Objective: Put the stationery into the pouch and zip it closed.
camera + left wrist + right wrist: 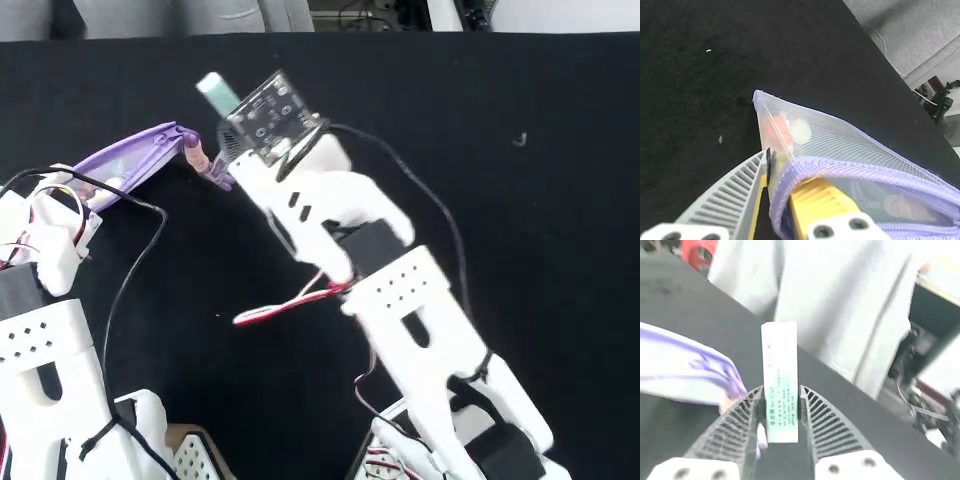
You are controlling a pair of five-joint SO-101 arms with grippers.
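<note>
Right claw: the right claw (pixel 781 394) is nearly closed and pinches a white stick (pixel 780 385) between its two fingers.
White stick: it stands straight up out of the claw, and its far end pokes past the fingertips.
Right arm pose: the arm stretches long from the near side of the black table (pixel 520 200), slanting toward the far left. Its claw is just beside one end of the pouch (pixel 130 162).
Left claw: the left claw (pixel 780 172) is closed on the purple edge of the pouch, with one finger on each side.
Left arm pose: it stands at the near left corner and is bent, with its claw at the other end of the pouch.
Pouch: it has see-through sides and a purple rim. Some small things, one orange-red, show through the side, but they are too blurry to count.
Count: two arms, two claws, one pouch, one white stick.
</note>
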